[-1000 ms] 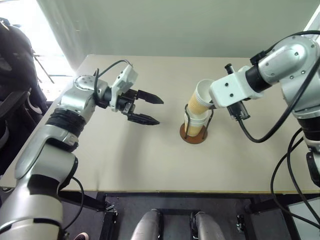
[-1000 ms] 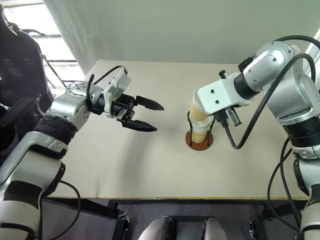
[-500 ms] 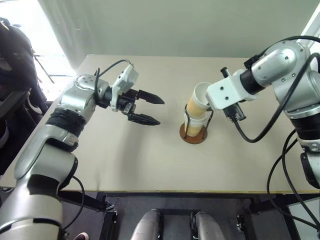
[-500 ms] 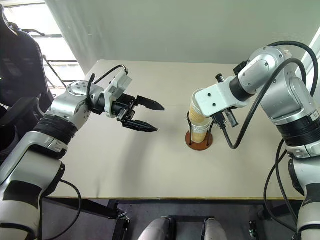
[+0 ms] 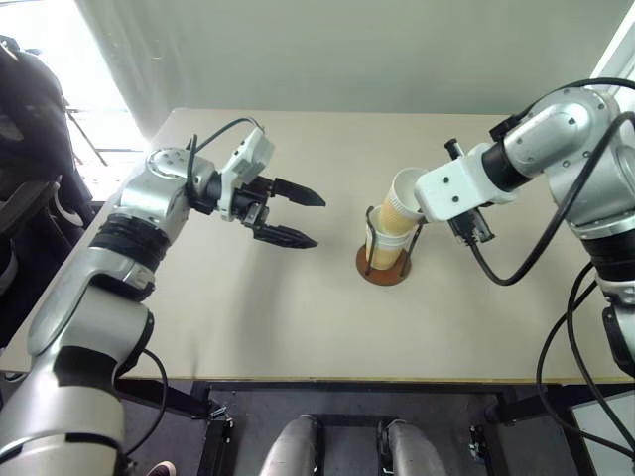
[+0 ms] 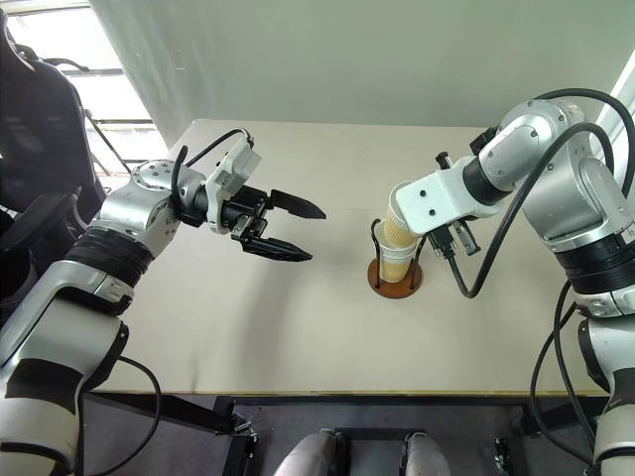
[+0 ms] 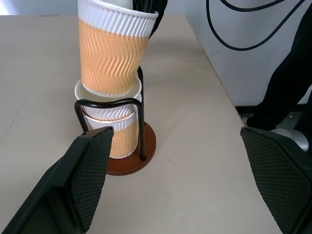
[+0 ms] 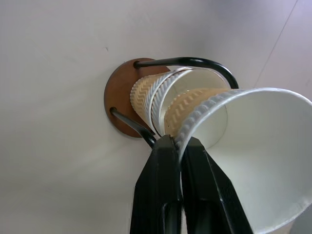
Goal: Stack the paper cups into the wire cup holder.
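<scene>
So my left gripper [image 5: 290, 212] hung wide open with nothing in it, over the table [image 5: 248, 317] toward its left edge. Nearer the middle stood the wire cup holder [image 5: 384, 266] with two paper cups [image 7: 111, 127] already nested in it. My right gripper [image 8: 178, 146] had the third cup [image 5: 400, 203] pinched by its rim, tilted, bottom just started into the stack. I'd say almost done, it just needed seating and letting go.
</scene>
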Available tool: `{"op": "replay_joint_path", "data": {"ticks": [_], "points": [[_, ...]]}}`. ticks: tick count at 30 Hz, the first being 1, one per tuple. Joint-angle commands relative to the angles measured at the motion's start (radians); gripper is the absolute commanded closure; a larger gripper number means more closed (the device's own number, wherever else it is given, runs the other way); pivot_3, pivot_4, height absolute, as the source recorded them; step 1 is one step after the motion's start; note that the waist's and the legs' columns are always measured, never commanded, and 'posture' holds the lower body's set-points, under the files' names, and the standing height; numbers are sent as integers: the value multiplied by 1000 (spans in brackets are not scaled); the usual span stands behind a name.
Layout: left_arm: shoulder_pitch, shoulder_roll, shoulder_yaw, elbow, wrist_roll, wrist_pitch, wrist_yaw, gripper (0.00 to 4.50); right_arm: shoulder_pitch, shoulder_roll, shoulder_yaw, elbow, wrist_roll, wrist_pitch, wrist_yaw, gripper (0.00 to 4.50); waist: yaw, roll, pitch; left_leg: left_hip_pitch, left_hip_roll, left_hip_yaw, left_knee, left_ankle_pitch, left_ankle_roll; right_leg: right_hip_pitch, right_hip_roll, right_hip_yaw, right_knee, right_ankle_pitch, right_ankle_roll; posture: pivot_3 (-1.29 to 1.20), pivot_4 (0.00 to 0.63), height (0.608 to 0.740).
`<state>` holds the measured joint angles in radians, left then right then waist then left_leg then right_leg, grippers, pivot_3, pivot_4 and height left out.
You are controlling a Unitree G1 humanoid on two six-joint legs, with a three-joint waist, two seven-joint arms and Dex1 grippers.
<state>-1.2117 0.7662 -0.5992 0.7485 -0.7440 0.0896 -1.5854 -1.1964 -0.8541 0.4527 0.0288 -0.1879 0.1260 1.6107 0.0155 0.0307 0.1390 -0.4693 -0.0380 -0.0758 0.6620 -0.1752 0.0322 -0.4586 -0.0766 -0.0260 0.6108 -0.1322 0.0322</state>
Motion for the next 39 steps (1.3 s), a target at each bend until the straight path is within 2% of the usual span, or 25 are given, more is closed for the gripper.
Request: {"op": "replay_joint_path", "data": {"ticks": [1, 4, 12, 16, 22, 26, 32, 39], "points": [[-19, 16, 40, -18, -10, 2, -29, 0, -11, 10, -18, -41, 19, 27, 4, 3216, 0, 0, 0, 0, 0, 0, 0, 0, 0, 0, 0, 0, 0, 0, 0, 0, 150, 740], [-20, 16, 40, -16, -9, 3, -29, 0, -12, 27, -23, -41, 20, 37, 3, 2139, 0, 0, 0, 0, 0, 0, 0, 0, 0, 0, 0, 0, 0, 0, 0, 0, 150, 740], [-15, 18, 52, -13, -8, 8, -29, 0, -33, 62, -56, -30, 41, 100, -26, 2139, 0, 0, 0, 0, 0, 0, 0, 0, 0, 0, 0, 0, 0, 0, 0, 0, 150, 740], [-27, 1, 86, 27, 3, 31, -29, 0, -52, 71, -110, -16, 87, 199, -59, 2139, 1, 0, 0, 0, 0, 0, 0, 0, 0, 0, 0, 0, 0, 0, 0, 0, 150, 740], [-79, -80, 259, 180, 88, 77, -29, 0, -40, 59, -198, 19, 140, 337, -130, 2139, 3, 0, 0, 0, 0, 0, 0, 1, -1, 0, 0, 0, 0, 1, -1, 0, 150, 740], [-93, -105, 372, 242, 149, 101, 30, 0, -4, 45, -283, 85, 174, 401, -223, 2139, 3, 0, 0, 0, 0, 0, 0, 1, 0, 0, 0, 0, 0, 1, -1, 0, 150, 740], [-62, -114, 473, 244, 242, 119, 91, 0, 66, 29, -362, 172, 210, 419, -329, 2139, 2, 0, 0, 0, 0, 0, -1, 3, -3, 0, 0, 0, 0, 0, 0, 0, 150, 740], [-14, -129, 557, 204, 298, 117, 106, 0, 109, 62, -444, 300, 232, 379, -517, 2139, 3, 0, 0, 1, 0, 1, -2, 3, -2, -1, 0, 1, 0, 1, 1, 0, 150, 740]]}}
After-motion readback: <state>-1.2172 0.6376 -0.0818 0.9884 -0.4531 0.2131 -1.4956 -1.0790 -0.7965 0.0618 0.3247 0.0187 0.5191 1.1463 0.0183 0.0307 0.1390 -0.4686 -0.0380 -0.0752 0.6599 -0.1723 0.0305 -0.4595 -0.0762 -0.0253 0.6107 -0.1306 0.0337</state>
